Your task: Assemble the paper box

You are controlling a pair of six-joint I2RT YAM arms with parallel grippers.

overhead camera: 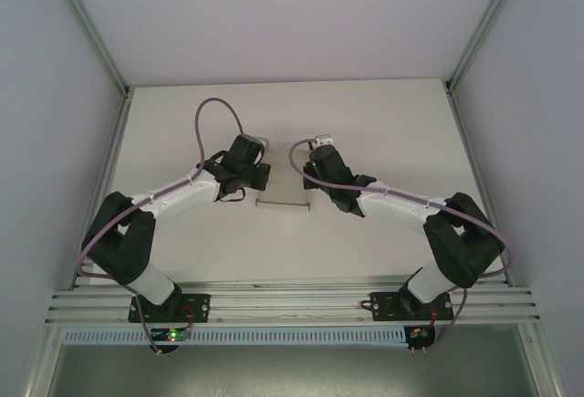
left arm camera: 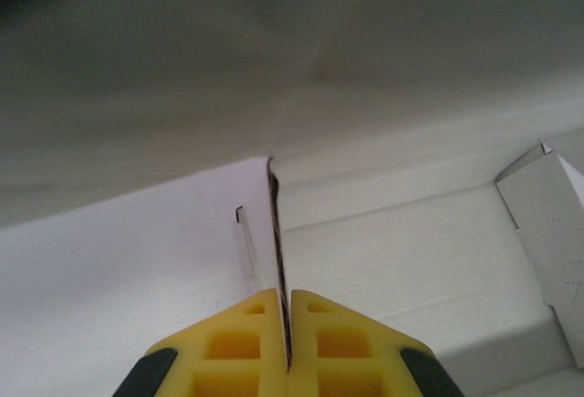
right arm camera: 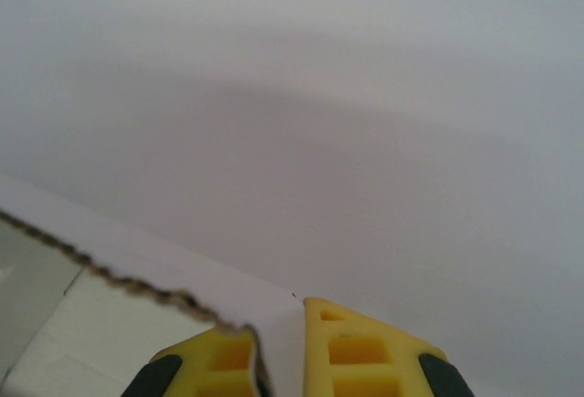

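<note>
Paper box of thin white card (overhead camera: 283, 198) is at the middle of the pale bench (overhead camera: 383, 114). Left jaws are pinched tight on one thin wall (left arm camera: 260, 233), right jaws on a rough-edged flap (right arm camera: 137, 265). I think both should hold firm and fold slowly along the creases.

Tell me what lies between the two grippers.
The paper box spans that gap in the top view. The left gripper and the right gripper each pinch one of its card edges, as the wrist views show.
</note>
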